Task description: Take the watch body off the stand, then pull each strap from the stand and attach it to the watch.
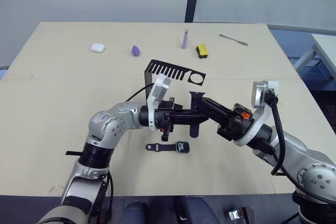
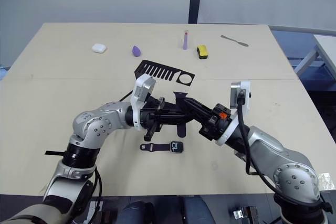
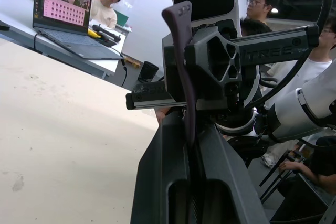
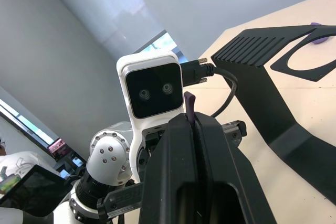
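Watch body off stand, one strap on, second strap in both hands.

Watch body [image 1: 182, 147] lay on the surface toward the near edge, one strap [image 1: 159, 147] joined. Left hand [image 1: 185, 119] and right hand [image 1: 197, 99] both pinched the second strap [image 1: 193, 124] above it; still to attach. Stand [image 1: 173, 72] stood empty behind. Earbud case [image 1: 98, 48], purple sponge [image 1: 136, 51], lilac tube [image 1: 185, 39] and yellow-and-black block [image 1: 202, 51] sat well clear along the far edge.
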